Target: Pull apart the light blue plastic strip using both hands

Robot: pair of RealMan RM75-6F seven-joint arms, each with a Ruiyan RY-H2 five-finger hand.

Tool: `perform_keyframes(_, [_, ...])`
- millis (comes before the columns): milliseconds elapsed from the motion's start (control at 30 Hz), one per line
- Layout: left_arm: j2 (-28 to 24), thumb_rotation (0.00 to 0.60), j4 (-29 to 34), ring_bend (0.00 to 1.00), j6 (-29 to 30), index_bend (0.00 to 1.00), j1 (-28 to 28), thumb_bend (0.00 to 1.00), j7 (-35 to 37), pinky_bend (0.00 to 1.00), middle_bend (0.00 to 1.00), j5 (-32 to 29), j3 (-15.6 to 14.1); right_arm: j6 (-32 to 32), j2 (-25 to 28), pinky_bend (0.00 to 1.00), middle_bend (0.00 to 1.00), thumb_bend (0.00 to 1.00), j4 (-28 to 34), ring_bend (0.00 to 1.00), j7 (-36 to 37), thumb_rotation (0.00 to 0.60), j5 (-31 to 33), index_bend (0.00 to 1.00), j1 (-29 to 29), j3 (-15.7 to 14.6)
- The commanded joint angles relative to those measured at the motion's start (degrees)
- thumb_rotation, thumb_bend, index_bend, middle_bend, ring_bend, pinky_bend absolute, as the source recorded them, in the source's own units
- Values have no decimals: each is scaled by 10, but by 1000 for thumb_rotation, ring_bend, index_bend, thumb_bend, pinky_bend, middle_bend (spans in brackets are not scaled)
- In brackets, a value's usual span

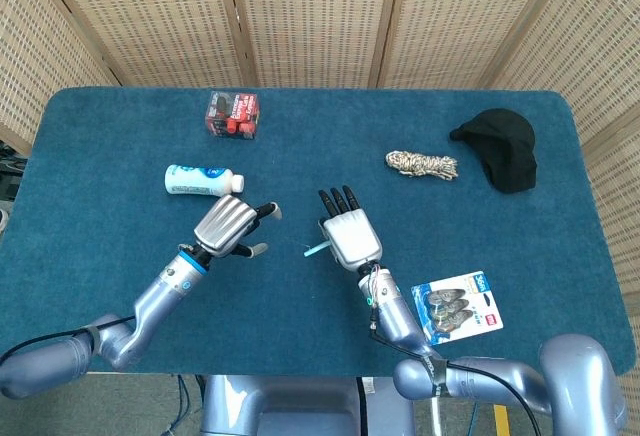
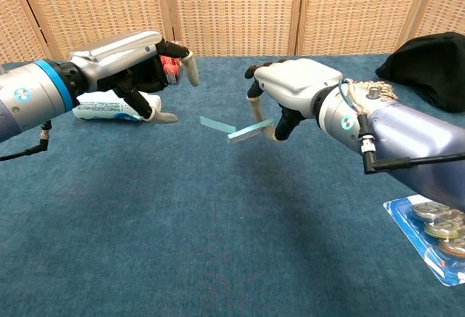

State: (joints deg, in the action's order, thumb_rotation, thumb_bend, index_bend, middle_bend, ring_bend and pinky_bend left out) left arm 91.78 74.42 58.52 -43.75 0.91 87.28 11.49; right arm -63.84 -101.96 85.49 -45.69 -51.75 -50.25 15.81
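The light blue plastic strip (image 2: 234,131) hangs above the table, bent into a shallow V, and shows as a small sliver (image 1: 315,249) in the head view. My right hand (image 2: 290,93) (image 1: 349,232) pinches its right end between thumb and a finger. My left hand (image 2: 134,65) (image 1: 231,226) hovers a short way left of the strip's free end, fingers apart, holding nothing and not touching the strip.
A white bottle (image 1: 203,179) lies on its side behind my left hand. A clear box with red parts (image 1: 232,114) sits at the back left. A coiled rope (image 1: 421,164) and black cap (image 1: 502,148) are at back right. A blister pack (image 1: 457,306) lies near the front right.
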Motion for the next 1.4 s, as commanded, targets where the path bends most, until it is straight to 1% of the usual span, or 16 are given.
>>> perform_keyframes(33, [10,600,-7,1000,0,407,-7,248,4,1000,1000,-7,2,-2,1,0,78,543,3,0,0,600,3,650,-1,1])
perform_keyframes(167, [21,600,-14,1000,-5,429,-17,294,5,1000,1000,-15,5,-4,1,0,78,543,7,0,1,600,7,650,-1,0])
perform_keyframes(333, [37,600,-21,1000,-17,436,-28,319,1,1000,1000,-22,4,-7,0,0,78,543,13,0,3,600,14,650,-1,2])
perform_keyframes(600, [59,600,-35,1000,-31,441,-42,313,-8,1000,1000,-37,5,-12,3,0,80,543,21,0,4,600,34,650,0,10])
perform_keyframes(800, [74,600,-45,1000,-29,462,-48,313,-16,1000,1000,-46,7,-12,9,0,81,547,24,0,9,600,42,650,-1,14])
perform_keyframes(967, [84,600,-48,1000,-28,511,-53,315,-23,1000,1000,-54,8,-12,15,0,83,556,28,0,15,600,43,650,-2,14])
perform_keyframes(1400, [99,600,-59,1000,-15,537,-58,353,-33,1000,1000,-66,12,-13,26,0,85,565,34,0,26,600,42,650,-3,9])
